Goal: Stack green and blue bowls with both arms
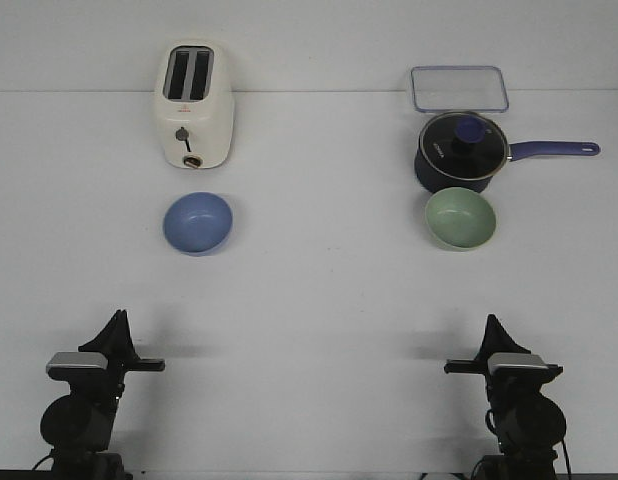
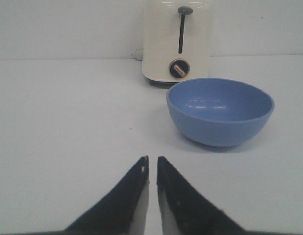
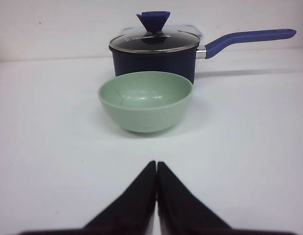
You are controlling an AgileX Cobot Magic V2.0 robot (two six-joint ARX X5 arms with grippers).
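Observation:
The blue bowl (image 1: 198,222) sits upright and empty on the white table at the left, in front of the toaster; it also shows in the left wrist view (image 2: 220,111). The green bowl (image 1: 459,218) sits upright and empty at the right, just in front of the saucepan; it also shows in the right wrist view (image 3: 145,100). My left gripper (image 1: 118,318) (image 2: 151,158) is held above the table near the front edge, well short of the blue bowl, its jaws nearly touching and empty. My right gripper (image 1: 491,322) (image 3: 157,163) is held above the table near the front edge, short of the green bowl, shut and empty.
A cream toaster (image 1: 193,104) stands behind the blue bowl. A dark navy saucepan (image 1: 459,152) with a glass lid stands right behind the green bowl, its handle pointing right. A clear lidded container (image 1: 459,88) lies at the back right.

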